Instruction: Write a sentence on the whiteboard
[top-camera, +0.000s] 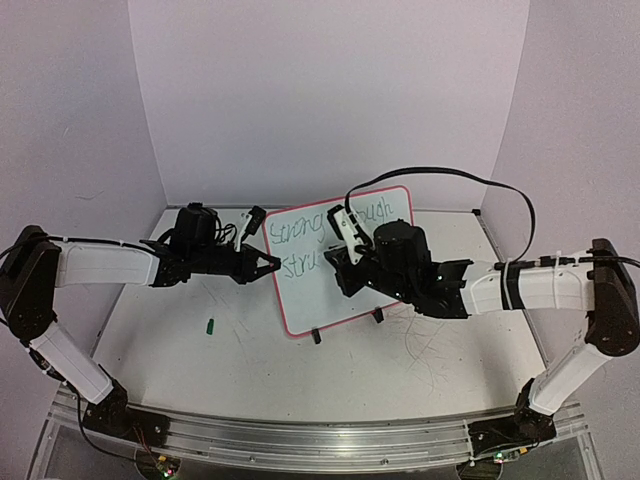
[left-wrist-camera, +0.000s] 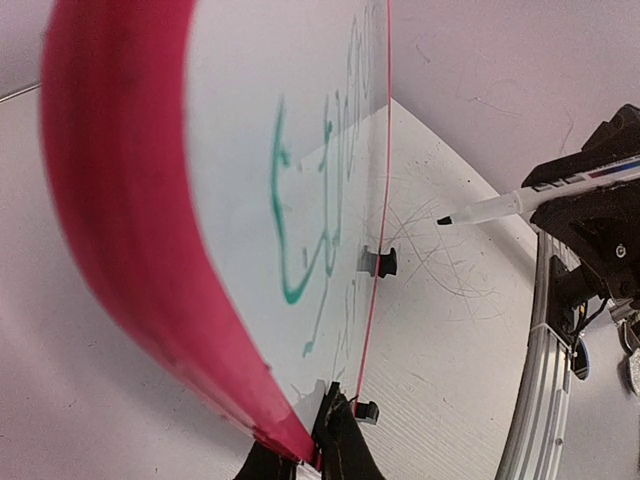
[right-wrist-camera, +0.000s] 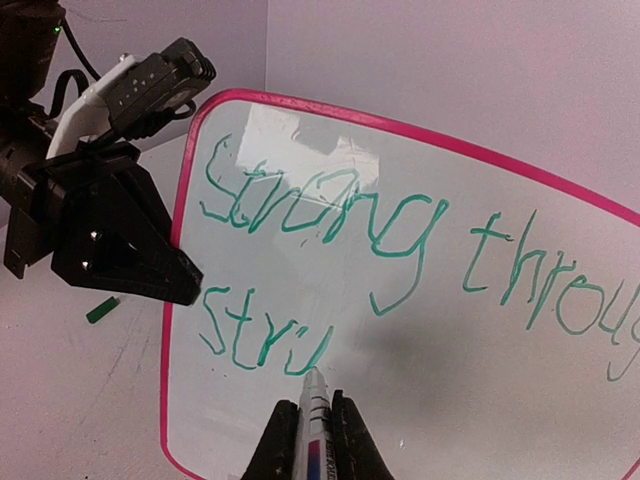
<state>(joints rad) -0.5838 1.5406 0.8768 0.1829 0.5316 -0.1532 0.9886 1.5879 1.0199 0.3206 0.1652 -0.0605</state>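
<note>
The whiteboard (top-camera: 300, 305), pink-rimmed, stands tilted on two black clip feet at the table's middle. The sentence (right-wrist-camera: 330, 210) in green reads "Strong through" on the top line and "stru" (right-wrist-camera: 262, 335) below. My right gripper (right-wrist-camera: 313, 425) is shut on a white marker (right-wrist-camera: 311, 400); its tip is held off the board, in front of the end of the "u". My left gripper (top-camera: 272, 266) is shut on the board's left edge. In the left wrist view its fingertips (left-wrist-camera: 338, 430) pinch the pink rim (left-wrist-camera: 130, 200), and the marker (left-wrist-camera: 500, 206) shows at right.
A small green marker cap (top-camera: 211, 325) lies on the scuffed tabletop left of the board; it also shows in the right wrist view (right-wrist-camera: 100, 311). Grey scribbles (top-camera: 430, 345) mark the table under my right arm. White walls enclose the back and sides.
</note>
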